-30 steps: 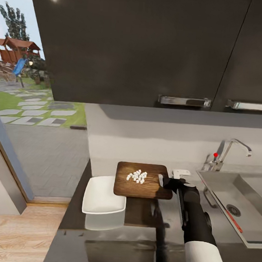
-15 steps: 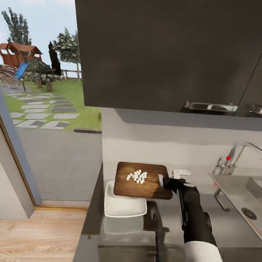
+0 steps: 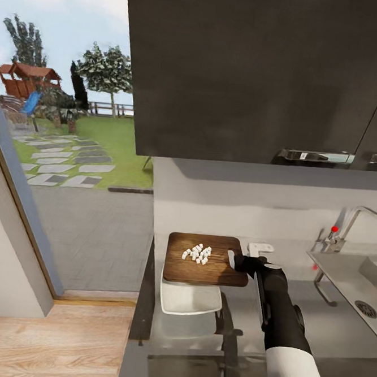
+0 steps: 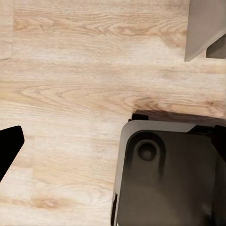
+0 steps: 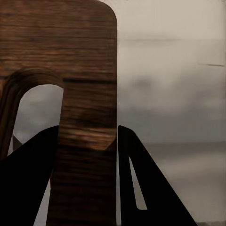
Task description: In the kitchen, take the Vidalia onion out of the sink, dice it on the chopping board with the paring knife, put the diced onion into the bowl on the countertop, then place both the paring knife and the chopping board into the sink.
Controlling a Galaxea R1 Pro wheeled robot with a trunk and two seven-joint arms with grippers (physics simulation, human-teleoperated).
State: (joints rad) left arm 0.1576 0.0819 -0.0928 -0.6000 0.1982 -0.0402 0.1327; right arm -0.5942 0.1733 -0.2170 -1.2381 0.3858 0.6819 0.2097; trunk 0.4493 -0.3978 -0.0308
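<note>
Indoors, grey countertop (image 3: 336, 330), window (image 3: 64, 116), wood floor (image 4: 70, 70)

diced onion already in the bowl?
No. The white onion pieces lie on the chopping board, held over the bowl by the right gripper.

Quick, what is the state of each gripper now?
Left gripper: open and empty, over the wooden floor.
Right gripper: closed on the chopping board, at its handle end.

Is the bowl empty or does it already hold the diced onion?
Empty as far as visible: the bowl shows bare white, while the dice lie on the chopping board held above it.
</note>
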